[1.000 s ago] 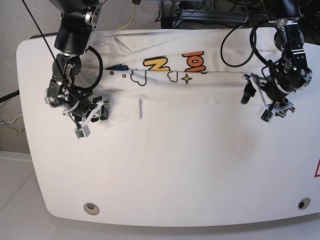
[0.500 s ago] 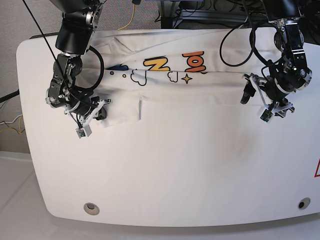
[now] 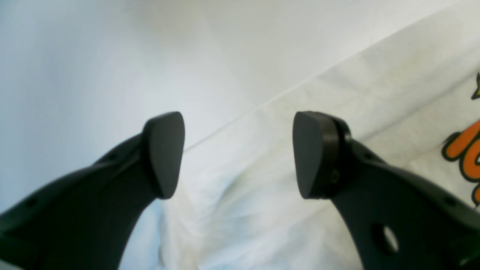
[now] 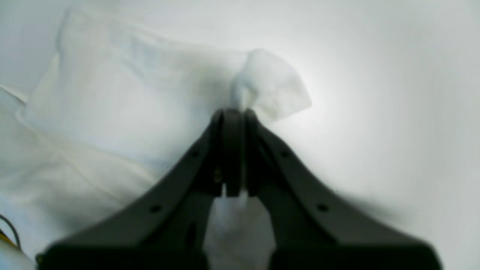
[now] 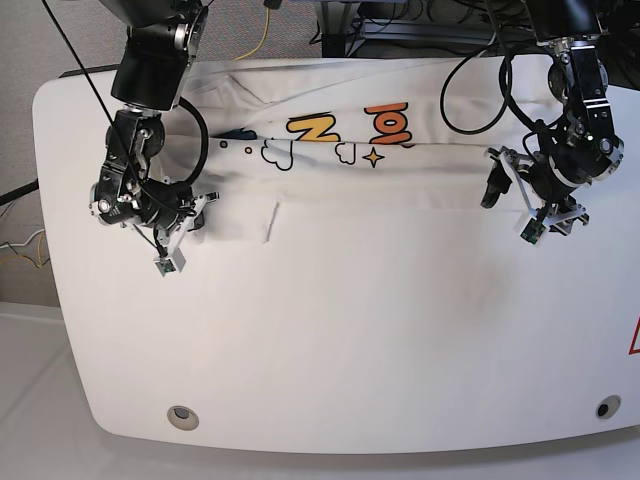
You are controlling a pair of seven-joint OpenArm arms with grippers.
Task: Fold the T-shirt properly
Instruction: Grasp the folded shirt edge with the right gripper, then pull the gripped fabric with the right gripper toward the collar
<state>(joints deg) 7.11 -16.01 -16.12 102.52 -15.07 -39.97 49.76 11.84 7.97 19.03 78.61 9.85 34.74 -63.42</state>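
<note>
The white T-shirt (image 5: 330, 175) lies spread across the far half of the tabletop (image 5: 350, 340), its orange and yellow print (image 5: 340, 128) facing up. In the base view my right gripper (image 5: 196, 216) is at the shirt's left end. The right wrist view shows this right gripper (image 4: 233, 112) shut on a bunched corner of the T-shirt (image 4: 112, 93), with cloth sticking out past the tips. My left gripper (image 5: 492, 182) hovers at the shirt's right end. In the left wrist view the left gripper (image 3: 238, 153) is open above the T-shirt (image 3: 337, 93), nothing between its pads.
Two round holes (image 5: 181, 415) (image 5: 603, 407) sit near the table's front edge. A yellow cable (image 5: 262, 30) and dark equipment lie behind the table. A red mark (image 5: 635, 340) shows at the right edge.
My right gripper has closed on the shirt's corner and pulled it slightly up and to the left; the small fold near it has tilted. The left arm has not moved.
</note>
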